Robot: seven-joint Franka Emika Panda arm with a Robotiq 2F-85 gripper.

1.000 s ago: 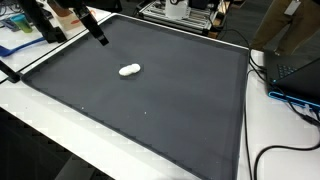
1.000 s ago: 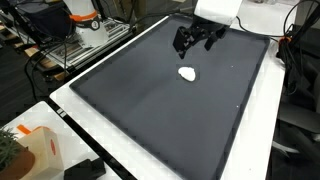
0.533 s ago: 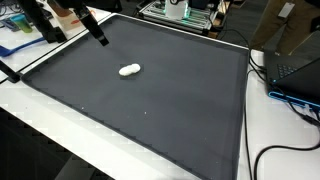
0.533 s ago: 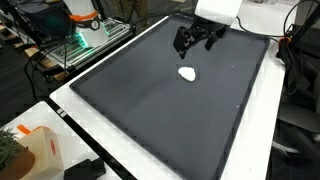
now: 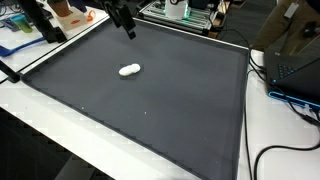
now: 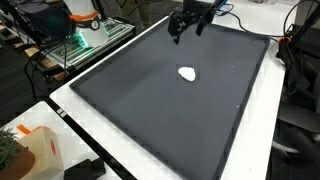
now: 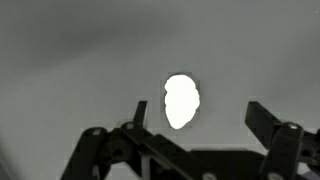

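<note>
A small white oval lump lies on the dark grey mat; in the other exterior view the lump sits toward the mat's far part. My gripper hangs in the air above the mat's far edge, well clear of the lump, with its black fingers spread and nothing between them. In the wrist view the white lump shows between and beyond the two fingertips, far below my gripper, which is open.
The mat covers a white table. A laptop and cables lie at one side. A wire cart stands beside the table, a box near the table's corner, more clutter behind.
My gripper has shifted along the mat's far edge, away from the white lump. It has stayed open. The lump has not moved.
</note>
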